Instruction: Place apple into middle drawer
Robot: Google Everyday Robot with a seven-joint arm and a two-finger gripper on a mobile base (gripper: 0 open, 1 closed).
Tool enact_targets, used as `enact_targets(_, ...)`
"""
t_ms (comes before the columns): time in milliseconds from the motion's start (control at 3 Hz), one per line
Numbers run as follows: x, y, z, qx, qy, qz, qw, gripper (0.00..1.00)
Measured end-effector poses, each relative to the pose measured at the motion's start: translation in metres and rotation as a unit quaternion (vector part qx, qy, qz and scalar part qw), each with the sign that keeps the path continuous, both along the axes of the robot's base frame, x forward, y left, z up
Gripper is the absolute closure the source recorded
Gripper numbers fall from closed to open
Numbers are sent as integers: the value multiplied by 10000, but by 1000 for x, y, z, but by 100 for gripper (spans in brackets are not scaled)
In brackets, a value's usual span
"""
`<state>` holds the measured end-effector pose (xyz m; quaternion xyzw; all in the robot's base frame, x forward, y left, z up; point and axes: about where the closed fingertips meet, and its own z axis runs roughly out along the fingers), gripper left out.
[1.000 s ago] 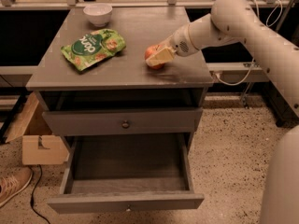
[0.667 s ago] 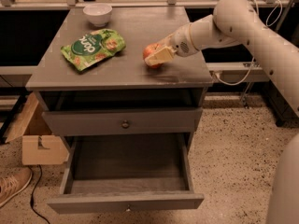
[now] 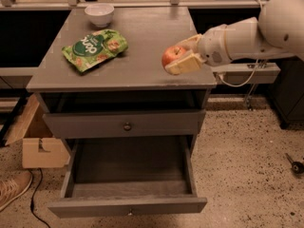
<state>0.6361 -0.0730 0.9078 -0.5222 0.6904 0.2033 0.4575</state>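
Note:
The red apple [image 3: 172, 55] with a yellowish blush is held between the cream fingers of my gripper [image 3: 181, 54], just above the right part of the grey cabinet top [image 3: 142, 37]. The gripper is shut on the apple and reaches in from the right on a white arm. The middle drawer [image 3: 128, 175] is pulled open below, a wide shallow grey box with a small knob on its front. Its inside looks empty. The upper drawer front [image 3: 127, 125] with a dark knob is shut.
A green snack bag [image 3: 95, 48] lies on the left of the cabinet top and a white bowl [image 3: 99, 14] stands at the back left. A cardboard box [image 3: 38, 146] and a shoe [image 3: 14, 189] are on the floor at the left.
The gripper with the apple has lifted slightly and shifted a little toward the right front of the cabinet top. The drawers have not moved.

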Motion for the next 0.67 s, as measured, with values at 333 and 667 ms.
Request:
enact_targets(333, -45, -31, -21, -90, 223, -125, 9996, 100)
enact_targets(667, -73, -40, -66, -184, 702, -99, 9973, 100)
